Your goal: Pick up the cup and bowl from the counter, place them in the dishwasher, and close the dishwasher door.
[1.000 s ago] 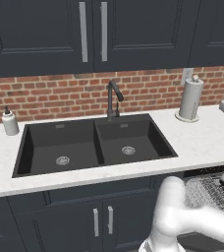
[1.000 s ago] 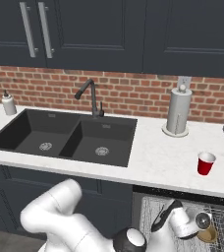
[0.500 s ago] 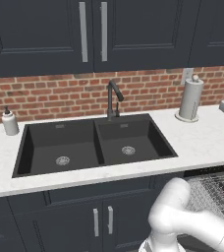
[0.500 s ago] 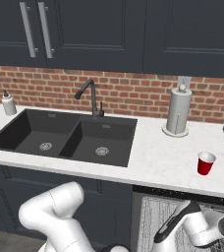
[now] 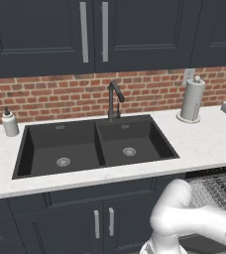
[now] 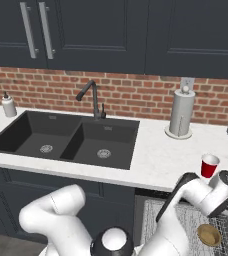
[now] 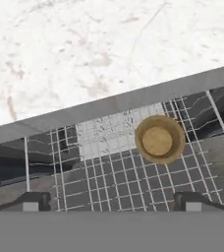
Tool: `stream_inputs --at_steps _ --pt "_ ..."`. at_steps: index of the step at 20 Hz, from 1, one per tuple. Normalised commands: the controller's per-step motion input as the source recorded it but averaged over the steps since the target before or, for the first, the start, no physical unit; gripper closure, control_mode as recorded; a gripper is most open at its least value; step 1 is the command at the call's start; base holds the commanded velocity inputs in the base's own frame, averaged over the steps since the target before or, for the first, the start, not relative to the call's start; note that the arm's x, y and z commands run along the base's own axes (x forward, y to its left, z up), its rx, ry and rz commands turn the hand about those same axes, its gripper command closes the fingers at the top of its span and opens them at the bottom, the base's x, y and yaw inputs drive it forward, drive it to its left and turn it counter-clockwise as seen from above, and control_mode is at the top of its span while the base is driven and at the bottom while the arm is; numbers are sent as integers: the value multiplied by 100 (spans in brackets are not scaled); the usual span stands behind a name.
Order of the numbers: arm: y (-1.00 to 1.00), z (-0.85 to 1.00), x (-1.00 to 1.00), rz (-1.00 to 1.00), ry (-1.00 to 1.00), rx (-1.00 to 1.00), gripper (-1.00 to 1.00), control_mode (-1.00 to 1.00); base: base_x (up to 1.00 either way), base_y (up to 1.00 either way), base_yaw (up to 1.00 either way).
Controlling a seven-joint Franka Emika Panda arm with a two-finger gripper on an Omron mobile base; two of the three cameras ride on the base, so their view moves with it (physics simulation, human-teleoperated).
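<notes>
The white arm bends low across the bottom of both base views. In the right base view its wrist sits at the lower right. In the hand view the gripper [image 7: 112,204] has its two dark tips wide apart, holding nothing.

I'm seeing a white, faintly speckled stone countertop [image 6: 156,160] looking smooth and matt; the sink [image 5: 92,146] is showing matt black. The dishwasher rack [image 7: 114,167] is reading as silvery wire mesh — the bowl [image 7: 159,139] looking dull tan, the cup [image 6: 209,165] plain smooth red.
</notes>
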Motion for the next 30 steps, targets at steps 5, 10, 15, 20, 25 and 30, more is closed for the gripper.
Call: stream_inputs --at_steps 5,10,15,20,25,30 --pt "15 95 0 0 23 -11 -100 -100 0 0 0" --pt "15 20 1 0 6 -32 -100 -100 0 0 0" --pt "8 15 8 0 -5 -37 -100 -100 0 0 0" --pt "30 76 1 6 -3 -25 -100 -100 0 0 0" --pt "24 100 3 10 1 -16 -100 -100 0 0 0" --pt "9 24 4 5 -8 -5 -100 -100 0 0 0"
